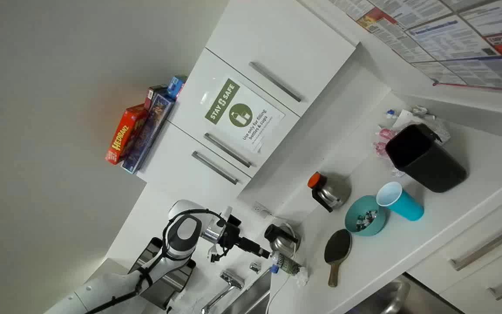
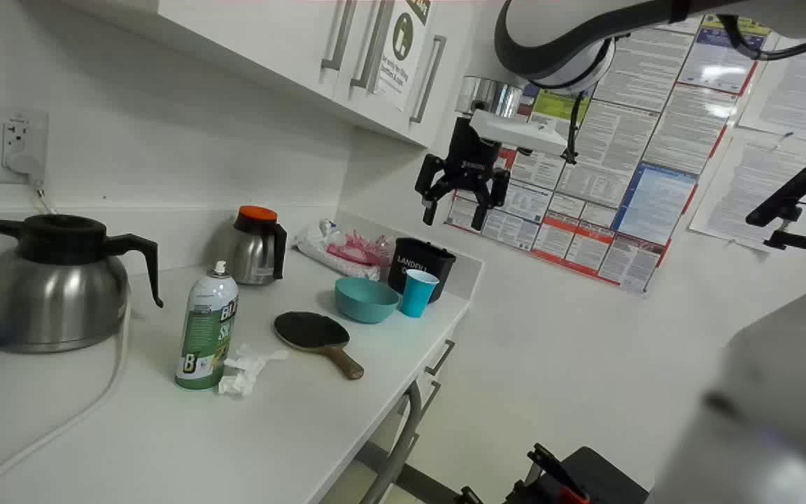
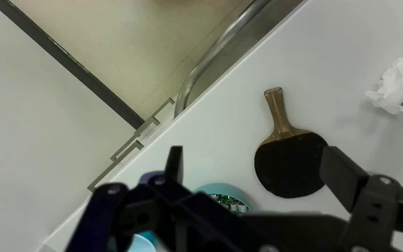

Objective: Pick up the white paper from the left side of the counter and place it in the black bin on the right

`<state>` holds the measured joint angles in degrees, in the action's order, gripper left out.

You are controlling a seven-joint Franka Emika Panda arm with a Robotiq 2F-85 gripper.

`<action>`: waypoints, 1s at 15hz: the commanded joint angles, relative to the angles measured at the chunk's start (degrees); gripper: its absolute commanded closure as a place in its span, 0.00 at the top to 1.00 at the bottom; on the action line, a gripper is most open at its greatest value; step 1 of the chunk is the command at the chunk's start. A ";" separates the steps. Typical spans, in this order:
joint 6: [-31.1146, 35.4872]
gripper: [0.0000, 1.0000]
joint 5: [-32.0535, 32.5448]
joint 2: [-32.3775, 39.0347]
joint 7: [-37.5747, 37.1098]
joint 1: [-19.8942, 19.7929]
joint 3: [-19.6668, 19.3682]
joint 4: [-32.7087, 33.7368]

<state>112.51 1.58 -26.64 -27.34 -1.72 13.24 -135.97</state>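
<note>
The white paper (image 2: 245, 371) is a crumpled scrap on the white counter (image 2: 130, 448), against the foot of a green and white spray can (image 2: 207, 336). It also shows in an exterior view (image 1: 302, 277) and at the right edge of the wrist view (image 3: 394, 87). The black bin (image 1: 438, 170) stands upright at the far end of the counter, partly behind the blue cup in an exterior view (image 2: 403, 255); the wrist view does not show it. My gripper (image 2: 453, 215) is open and empty, high above the counter. In the wrist view its fingers (image 3: 253, 157) are spread over the paddle and bowl.
A black paddle (image 3: 289, 168), a teal bowl (image 2: 366, 304) with small shiny items and a blue cup (image 2: 417, 297) stand between paper and bin. Steel carafes (image 2: 57, 301) (image 2: 252, 255) and a plastic bag (image 2: 336, 255) line the wall. Upper cabinets (image 1: 277, 52) overhang the counter.
</note>
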 commanded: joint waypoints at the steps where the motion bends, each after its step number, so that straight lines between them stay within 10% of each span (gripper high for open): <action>1: -0.16 1.00 0.42 0.12 -0.34 0.95 -0.84 0.12; 8: 3.40 1.00 0.06 3.15 1.17 2.35 -0.21 1.05; 15: 22.38 1.00 0.41 15.73 7.20 8.76 2.04 0.39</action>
<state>129.31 1.54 -16.20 -23.37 4.95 14.85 -136.13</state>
